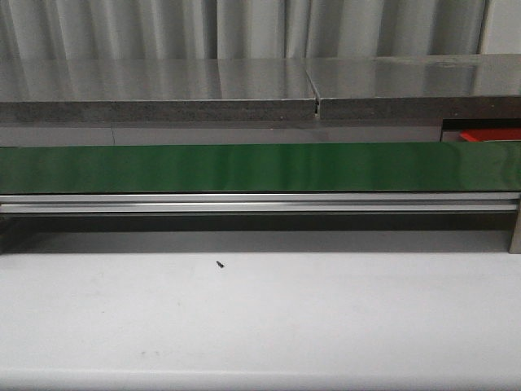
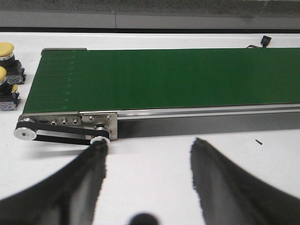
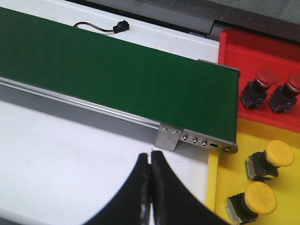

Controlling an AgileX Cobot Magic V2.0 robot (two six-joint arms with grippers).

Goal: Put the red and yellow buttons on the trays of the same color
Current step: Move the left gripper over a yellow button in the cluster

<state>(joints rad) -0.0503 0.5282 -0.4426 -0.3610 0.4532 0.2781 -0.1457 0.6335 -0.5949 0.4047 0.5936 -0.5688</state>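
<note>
In the right wrist view, two red buttons [image 3: 260,84] [image 3: 286,91] stand on the red tray [image 3: 234,44], and two yellow buttons [image 3: 272,159] [image 3: 253,199] lie on the yellow tray [image 3: 220,183]. My right gripper [image 3: 150,157] is shut with nothing in it, over the white table near the belt's end. In the left wrist view, two more yellow buttons [image 2: 7,54] [image 2: 5,86] sit on the table beside the belt's other end. My left gripper [image 2: 149,147] is open and empty above the table. Neither gripper shows in the front view.
A green conveyor belt [image 1: 244,167] on a metal frame crosses the table, nothing on it. A grey ledge [image 1: 244,90] runs behind. A small black screw [image 1: 220,264] lies on the white table. A black cable plug [image 3: 122,26] sits behind the belt.
</note>
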